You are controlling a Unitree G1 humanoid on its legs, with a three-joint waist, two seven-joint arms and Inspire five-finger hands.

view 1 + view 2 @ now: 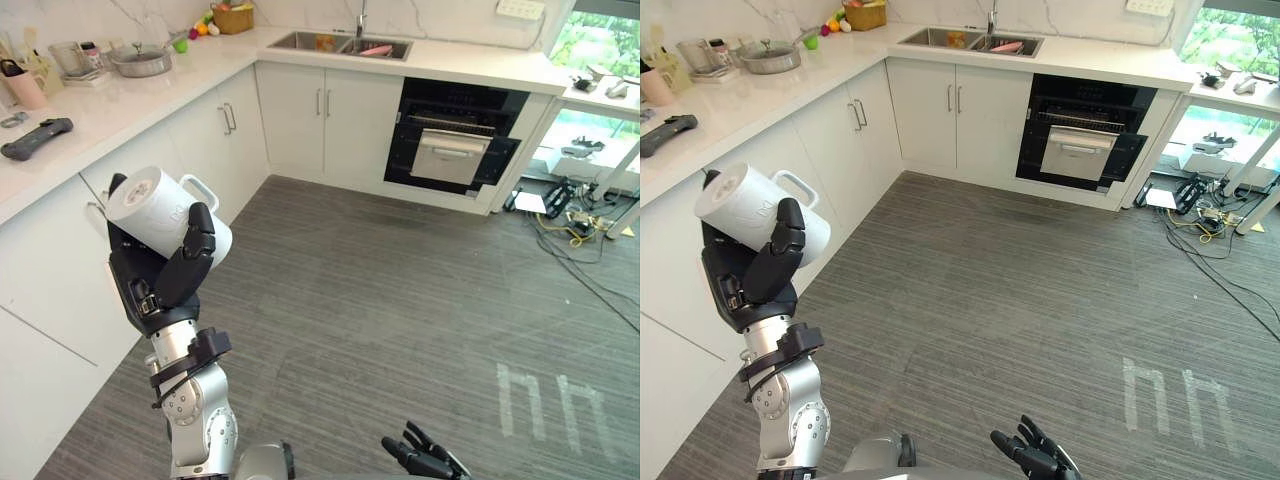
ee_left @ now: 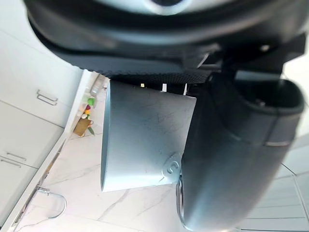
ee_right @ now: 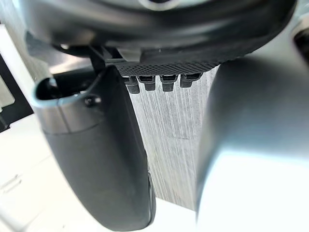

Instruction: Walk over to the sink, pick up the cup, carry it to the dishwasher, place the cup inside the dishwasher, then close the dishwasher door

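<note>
Left hand of mine is curled round a white mug, tipped on its side, close to the white cabinet fronts on my left. My right hand hangs low, fingers loose. Grey floor lies open up to the black dishwasher under the far counter, right of the sink. Cables sprawl on the floor to its right.

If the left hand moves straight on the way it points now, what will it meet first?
Probably nothing near: the left hand, shut on the cup, points past the cabinets toward the far marble wall. Depth is unclear.
</note>
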